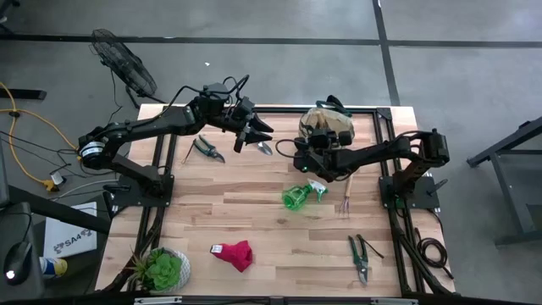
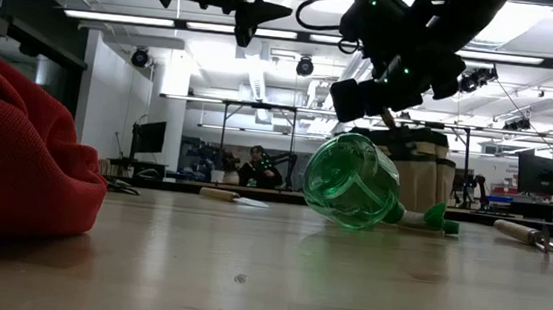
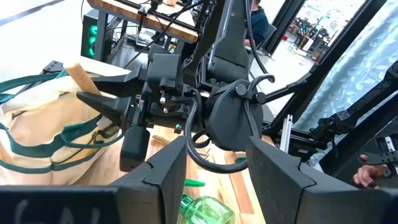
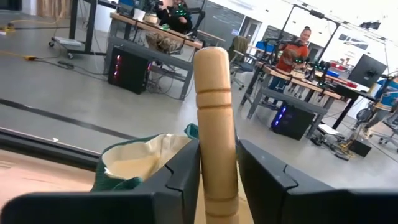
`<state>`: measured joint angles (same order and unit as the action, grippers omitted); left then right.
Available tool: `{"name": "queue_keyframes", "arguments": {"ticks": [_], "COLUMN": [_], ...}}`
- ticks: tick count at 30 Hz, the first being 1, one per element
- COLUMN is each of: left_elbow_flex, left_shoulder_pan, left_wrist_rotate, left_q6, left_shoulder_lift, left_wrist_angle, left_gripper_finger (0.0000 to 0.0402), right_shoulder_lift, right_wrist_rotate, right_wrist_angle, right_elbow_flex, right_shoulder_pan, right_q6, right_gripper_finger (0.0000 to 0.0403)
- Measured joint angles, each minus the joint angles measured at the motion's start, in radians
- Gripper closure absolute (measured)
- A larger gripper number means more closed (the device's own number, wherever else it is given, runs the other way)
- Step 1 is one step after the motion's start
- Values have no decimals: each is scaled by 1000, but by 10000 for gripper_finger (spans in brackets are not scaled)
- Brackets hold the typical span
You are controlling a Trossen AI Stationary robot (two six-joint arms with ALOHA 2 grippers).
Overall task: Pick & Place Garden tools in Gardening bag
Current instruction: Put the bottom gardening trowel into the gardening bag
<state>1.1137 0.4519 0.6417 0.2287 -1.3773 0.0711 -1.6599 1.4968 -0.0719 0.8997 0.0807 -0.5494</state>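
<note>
High view, legible writing first: white sheet on the floor at lower left, partly readable lettering, seemingly "SA4"; no other text could be made out.

Right end effector sat centre frame, just beside the gardening bag at the upper-centre tabletop edge. Right wrist view showed its fingers clamped on an upright wooden tool handle, with the bag's open mouth just beyond; the tool's metal end was cut off below the frame.

Left end effector hung above the tabletop left of the bag, fingers apart and holding nothing.

Loose tools: green spray bottle on its side at centre; fork just right of it; pruning shears at lower right; second shears and trowel at upper left; red glove lower centre.

Open bare wood lay between the glove and bottle. Potted plant occupied the lower left corner, partly over the edge.

Low view: the glove blocked the left side.
</note>
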Motion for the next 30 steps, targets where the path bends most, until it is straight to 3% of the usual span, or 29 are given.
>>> {"name": "queue_keyframes", "arguments": {"ticks": [16,30], "left_elbow_flex": [0,0], "left_shoulder_pan": [0,0], "left_wrist_rotate": [1,1], "left_q6": [0,0], "left_shoulder_lift": [0,0], "left_wrist_angle": [0,0], "left_gripper_finger": [238,238], "right_shoulder_lift": [1,107], "right_wrist_rotate": [22,-6], "right_wrist_angle": [1,-17], "right_elbow_flex": [0,0], "right_shoulder_pan": [-3,7], "right_q6": [3,29], "right_gripper_finger": [236,229]}}
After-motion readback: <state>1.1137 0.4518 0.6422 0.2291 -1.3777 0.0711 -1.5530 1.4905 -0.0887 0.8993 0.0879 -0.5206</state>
